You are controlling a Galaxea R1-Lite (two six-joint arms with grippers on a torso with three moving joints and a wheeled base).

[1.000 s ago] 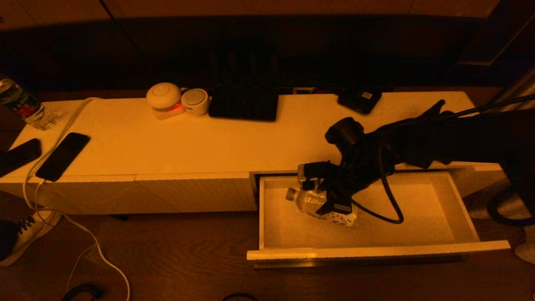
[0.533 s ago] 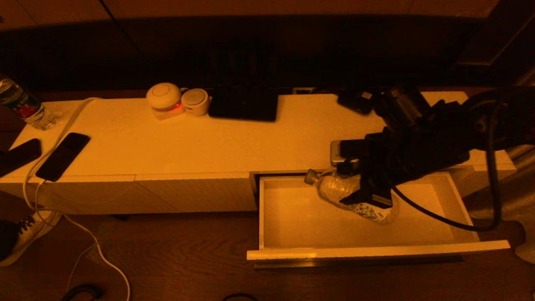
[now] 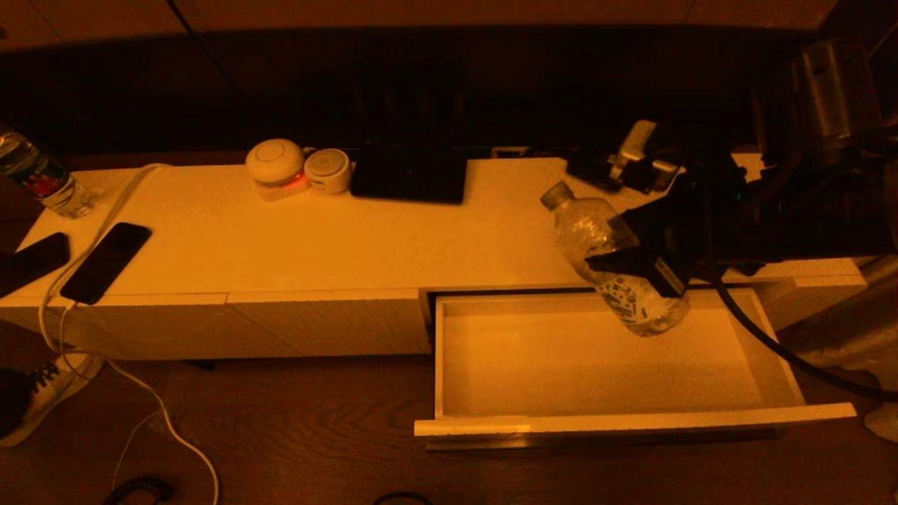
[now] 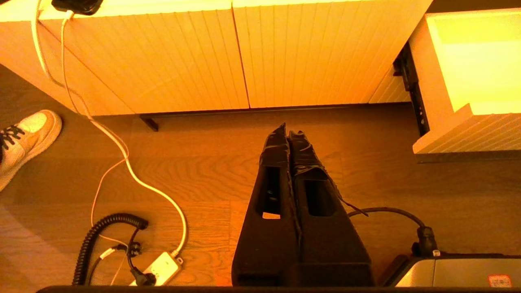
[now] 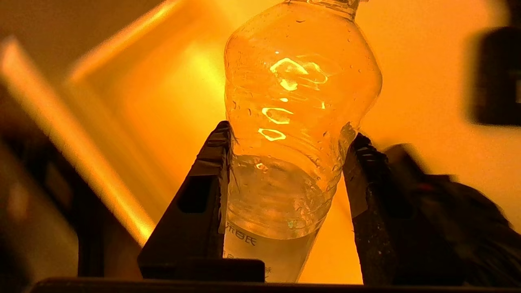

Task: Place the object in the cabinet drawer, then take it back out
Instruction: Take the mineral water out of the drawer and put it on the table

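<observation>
We see the right arm reaching in from the right side, raised above the cabinet w/ its right pincer clamped on a clear plastic bottle at mid-body. In the right wrist view the two fingers press both sides of the bottle, which is dented at the grip and has some liquid in its lower part. The bottle hangs tilted, cap toward the back-left over the tabletop, base over the back edge of the cabinet drawer, touching neither. The drawer is pulled fully out. The left pincer is parked low over the wood floor in front of the cabinet, fingers pressed together, holding nothing.
</observation>
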